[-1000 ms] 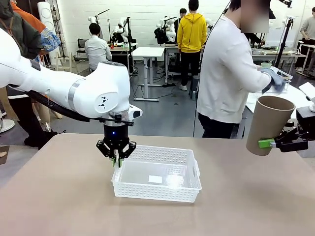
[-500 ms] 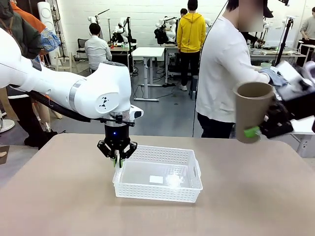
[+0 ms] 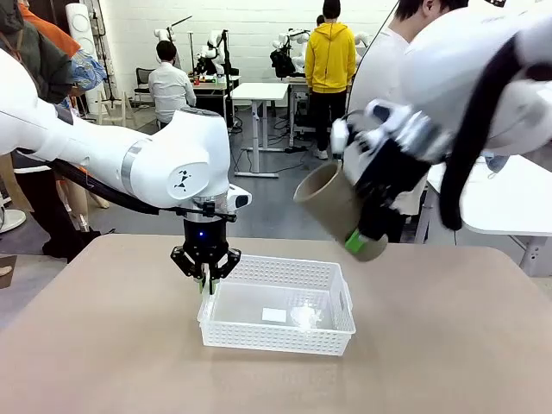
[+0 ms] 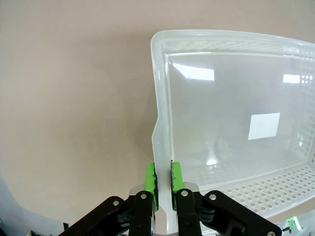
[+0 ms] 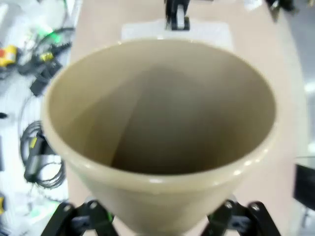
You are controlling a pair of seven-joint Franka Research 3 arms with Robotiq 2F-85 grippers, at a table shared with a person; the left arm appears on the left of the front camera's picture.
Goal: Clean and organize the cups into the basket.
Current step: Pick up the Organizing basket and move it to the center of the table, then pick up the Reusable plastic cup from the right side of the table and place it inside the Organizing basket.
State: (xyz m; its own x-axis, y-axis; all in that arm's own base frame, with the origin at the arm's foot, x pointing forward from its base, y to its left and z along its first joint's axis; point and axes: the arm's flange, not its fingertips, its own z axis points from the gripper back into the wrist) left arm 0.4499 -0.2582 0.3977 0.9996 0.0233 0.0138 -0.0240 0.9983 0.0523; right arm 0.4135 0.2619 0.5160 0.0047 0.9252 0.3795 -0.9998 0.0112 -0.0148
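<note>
We see the tan counter (image 3: pixel 103 354) spread across the front view, with 2 white arms over it. The left arm (image 3: pixel 129 159) reaches in from the left and bends straight down, and the right arm (image 3: pixel 483 69) looms large and close at the upper right. A person (image 3: pixel 379 65) in a white top stands at the far side, mostly hidden behind the right arm. The basket (image 3: pixel 276 332), white with lattice sides, sits upright on the counter near the middle, and a small white patch (image 3: pixel 274 315) shows on its floor. 1 brown cup (image 3: pixel 332 205) hangs in the air above the basket's far right end, clear of it. It is tilted, with its open mouth up and toward picture left and its base lower right. The right end effector (image 3: pixel 360 237) has hold of this cup low on its body, jaws spread wide around it, 1 green pad pressed against the wall. From the right wrist we look blurrily into the cup's mouth, with black fingers (image 5: pixel 78 219) flanking it at the bottom edge. The left end effector (image 4: pixel 164 184) points down at the basket's left end, its 2 green pads (image 4: pixel 151 183) closed tight on the rim, 1 inside and 1 outside.
</note>
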